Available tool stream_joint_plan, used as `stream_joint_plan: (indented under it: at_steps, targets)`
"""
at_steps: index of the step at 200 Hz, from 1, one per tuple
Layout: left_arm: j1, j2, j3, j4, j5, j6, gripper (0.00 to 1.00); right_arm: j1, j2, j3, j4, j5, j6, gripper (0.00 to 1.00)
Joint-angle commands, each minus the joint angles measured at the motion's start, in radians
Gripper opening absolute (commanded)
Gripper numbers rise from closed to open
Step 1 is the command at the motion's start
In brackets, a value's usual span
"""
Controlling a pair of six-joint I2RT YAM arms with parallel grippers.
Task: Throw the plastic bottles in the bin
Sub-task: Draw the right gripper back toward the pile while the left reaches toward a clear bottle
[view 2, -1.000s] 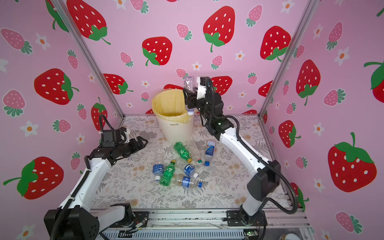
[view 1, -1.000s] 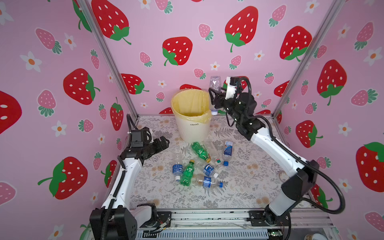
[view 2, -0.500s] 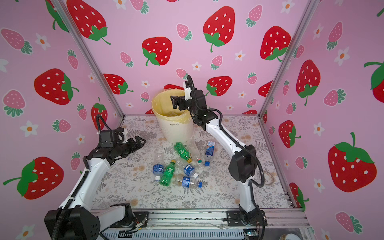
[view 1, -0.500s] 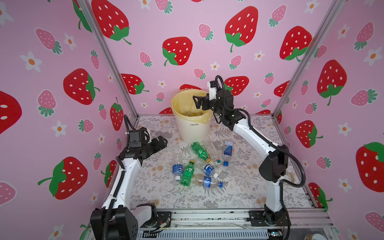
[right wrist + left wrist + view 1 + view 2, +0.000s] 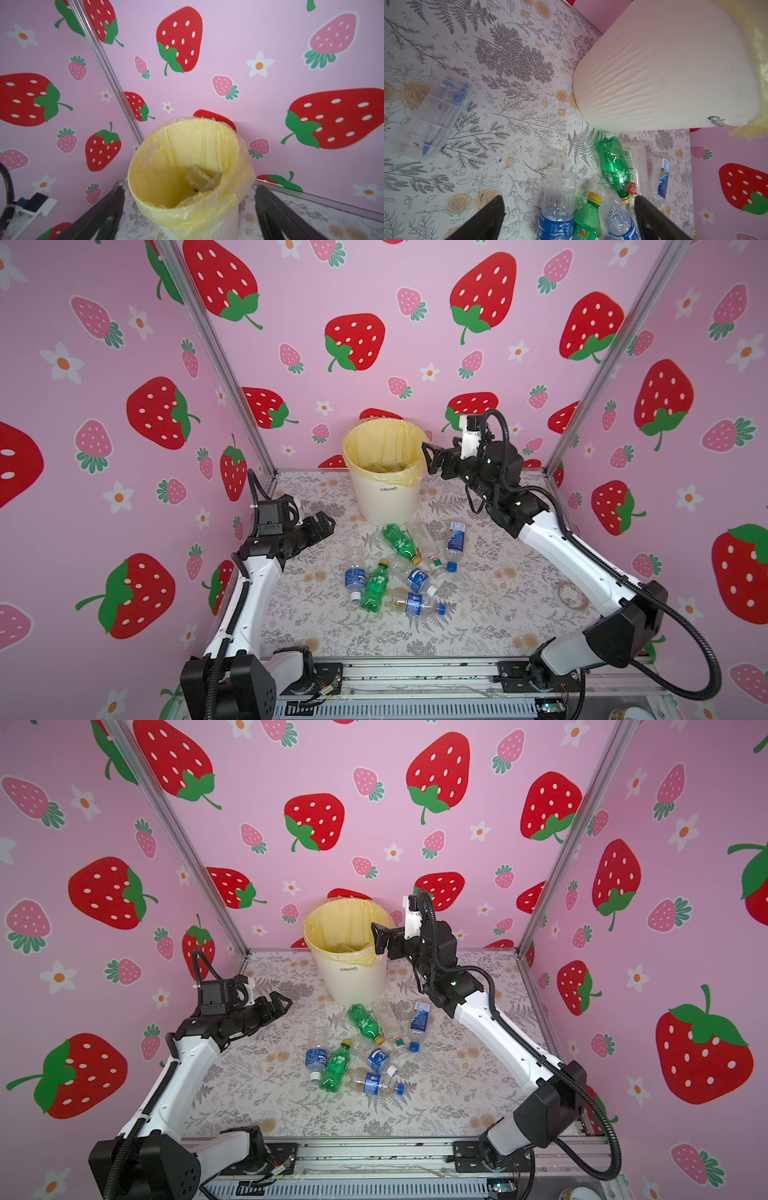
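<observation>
Clear bottle now in bin at 12 o'clock; right gripper just released, jaws wide, empty. Left gripper wide, empty. Seven bottles remain.

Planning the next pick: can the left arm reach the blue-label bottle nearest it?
Probably yes: the left gripper is open, and only bare table lies between it and that bottle.

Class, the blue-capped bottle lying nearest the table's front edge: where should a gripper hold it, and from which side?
Grip the blue-capped bottle across its labelled middle, coming down from above. It lies on its side, so jaws closing front-to-back should span its round body; the neighbouring green bottle crowds only its base end.
</observation>
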Motion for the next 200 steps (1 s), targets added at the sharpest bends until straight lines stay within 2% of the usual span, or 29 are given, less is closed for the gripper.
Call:
stream_joint_plan:
  at_steps: [1,104,135,161,200]
  targets:
    - [0.004,-0.021,-0.01,0.008,0.015,0.001,0.99,-0.007,-0.057,-0.1,-0.002,0.051,0.008,0.99]
    - [0.001,-0.021,0.001,-0.012,-0.032,0.027,0.99,-0.013,-0.373,-0.511,-0.078,0.115,0.116,0.99]
    - [-0.022,-0.018,-0.016,-0.007,-0.034,-0.006,0.99,-0.013,-0.467,-0.619,-0.116,0.118,0.132,0.99]
    - [-0.067,-0.007,-0.04,-0.001,-0.024,-0.037,0.99,-0.014,-0.527,-0.688,-0.163,0.127,0.132,0.99]
    - [-0.19,-0.025,-0.062,-0.024,-0.134,-0.074,0.99,-0.014,-0.57,-0.757,-0.183,0.097,0.11,0.99]
